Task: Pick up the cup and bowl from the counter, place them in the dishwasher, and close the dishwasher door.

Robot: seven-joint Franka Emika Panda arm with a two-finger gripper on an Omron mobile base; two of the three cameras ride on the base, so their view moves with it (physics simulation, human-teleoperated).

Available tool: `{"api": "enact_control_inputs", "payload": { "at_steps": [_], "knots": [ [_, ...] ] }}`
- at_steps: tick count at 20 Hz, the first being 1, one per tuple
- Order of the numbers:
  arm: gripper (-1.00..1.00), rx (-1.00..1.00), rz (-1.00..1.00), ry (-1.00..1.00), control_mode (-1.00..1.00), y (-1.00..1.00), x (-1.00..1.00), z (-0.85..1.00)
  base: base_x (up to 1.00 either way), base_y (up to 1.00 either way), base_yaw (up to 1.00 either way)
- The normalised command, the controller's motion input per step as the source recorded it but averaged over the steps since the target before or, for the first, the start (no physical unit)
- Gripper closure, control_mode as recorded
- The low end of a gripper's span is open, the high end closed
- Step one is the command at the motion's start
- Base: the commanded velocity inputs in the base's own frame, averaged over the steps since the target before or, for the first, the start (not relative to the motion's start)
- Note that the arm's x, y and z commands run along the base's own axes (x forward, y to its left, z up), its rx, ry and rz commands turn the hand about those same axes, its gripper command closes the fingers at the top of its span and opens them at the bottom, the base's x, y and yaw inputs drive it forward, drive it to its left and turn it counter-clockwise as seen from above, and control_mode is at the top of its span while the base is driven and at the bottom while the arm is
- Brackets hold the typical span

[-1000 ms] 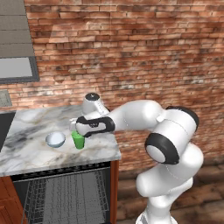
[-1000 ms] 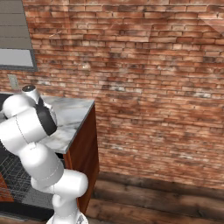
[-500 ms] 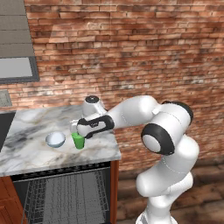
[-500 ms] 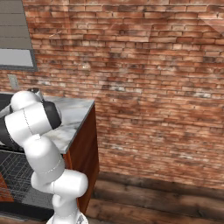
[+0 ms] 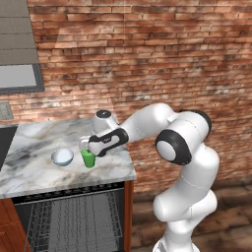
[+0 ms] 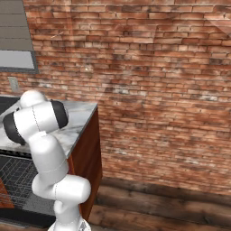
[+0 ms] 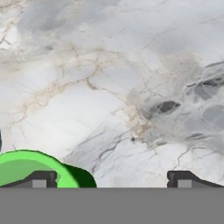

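Left base view: one counter (image 5: 44, 172), marble, carried one cup (image 5: 88, 158), green, upright, and one bowl (image 5: 62, 157), pale, just beside it on the left, apart. My tool (image 5: 86, 146) hung directly over the cup's rim. One dishwasher (image 5: 71, 221) below, wire racks visible, open.

Right base view: one counter slab (image 6: 80, 118) and one stretch of rack (image 6: 16, 178), both partly behind my arm.

Hand view: one cup (image 7: 30, 168), rim at lower left, against one of my two fingertips (image 7: 40, 179); the second tip sat far off over bare counter (image 7: 131, 87). Tool spread apart, clamped on nothing.
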Motion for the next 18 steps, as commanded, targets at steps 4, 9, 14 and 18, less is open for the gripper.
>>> {"api": "enact_control_inputs", "payload": {
  "at_steps": [4, 9, 14, 18],
  "knots": [
    [-1.0, 0.0, 0.0, 0.0, -1.0, 0.09, 0.21, -0.17, 0.0, 0.0, 0.0],
    [-1.0, 0.0, 0.0, 0.0, -1.0, 0.22, 0.18, -0.2, 0.0, 0.0, 0.0],
    [1.0, 0.0, 0.0, 0.0, -1.0, 0.27, 0.25, -0.16, 0.0, 0.0, 0.0],
    [1.0, 0.0, 0.0, 0.0, -1.0, 0.27, 0.01, -0.04, 0.0, 0.0, 0.0]
  ]
}}
